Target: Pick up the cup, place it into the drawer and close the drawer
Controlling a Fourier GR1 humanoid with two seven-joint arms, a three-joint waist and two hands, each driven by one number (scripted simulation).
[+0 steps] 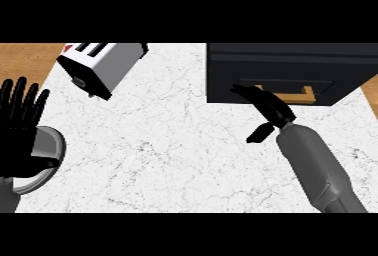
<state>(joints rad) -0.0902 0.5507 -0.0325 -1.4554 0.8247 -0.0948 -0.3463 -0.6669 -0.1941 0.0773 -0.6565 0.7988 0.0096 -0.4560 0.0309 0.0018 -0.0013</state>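
while the left robot hand [22, 112] rests open (fingers up), right robot hand [267, 105] touches the drawer [291, 70].

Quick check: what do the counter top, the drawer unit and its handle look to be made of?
Counter top: looks like white marble or stone, with fine grey veins. Drawer unit: matte black, maybe painted metal or wood; no grain shows. Handle: tan, wood-like, partly hidden by the right robot hand.

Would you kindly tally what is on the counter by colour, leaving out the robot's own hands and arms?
Black: 1, the drawer unit
Silver-grey: 2, the toaster and the plate
Total: 3
No cup shows in this view.
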